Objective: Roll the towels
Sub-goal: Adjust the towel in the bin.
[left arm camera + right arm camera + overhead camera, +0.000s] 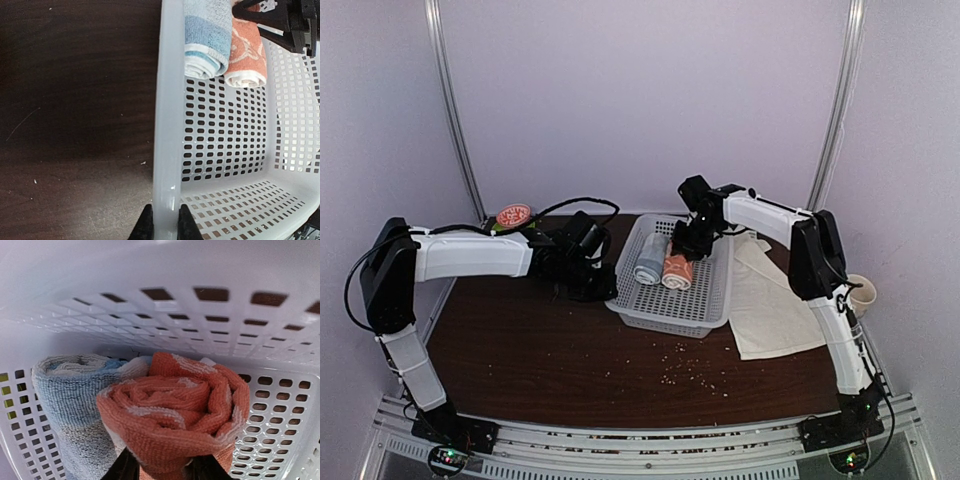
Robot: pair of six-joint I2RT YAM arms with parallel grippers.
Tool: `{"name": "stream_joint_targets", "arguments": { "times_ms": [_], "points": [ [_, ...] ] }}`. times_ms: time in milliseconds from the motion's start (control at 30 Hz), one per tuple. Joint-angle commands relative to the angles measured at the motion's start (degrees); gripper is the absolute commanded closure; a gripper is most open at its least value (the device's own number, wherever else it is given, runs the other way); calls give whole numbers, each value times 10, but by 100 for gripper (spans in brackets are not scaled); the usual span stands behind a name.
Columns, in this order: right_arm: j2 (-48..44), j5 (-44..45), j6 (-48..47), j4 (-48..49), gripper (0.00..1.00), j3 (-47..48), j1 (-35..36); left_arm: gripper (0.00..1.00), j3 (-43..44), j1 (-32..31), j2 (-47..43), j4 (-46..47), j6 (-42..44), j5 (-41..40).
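The salmon-orange towel lies rolled in the white perforated basket, against a rolled grey-blue towel. My right gripper reaches into the basket from the right side, and its jaws press on either side of the orange roll's end. The cream-white towel lies flat and unrolled on the table to the right of the basket. My left gripper is shut on the basket's left rim. The left wrist view also shows the orange roll with the right arm's black fingers on it.
A pale cup stands at the table's right edge, beside the right arm. A red round object sits at the back left. Small crumbs are scattered on the dark wood in front of the basket.
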Motion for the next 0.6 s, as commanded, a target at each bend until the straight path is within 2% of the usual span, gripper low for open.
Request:
{"name": "stream_joint_targets", "arguments": {
  "times_ms": [0, 267, 567],
  "points": [
    [16, -38, 50, 49, 63, 20, 19, 100, 2, -17, 20, -12, 12, 34],
    [24, -39, 48, 38, 62, 30, 21, 100, 0, -18, 21, -12, 11, 32],
    [-16, 9, 18, 25, 48, -23, 13, 100, -12, -18, 17, -12, 0, 17]
  ]
}}
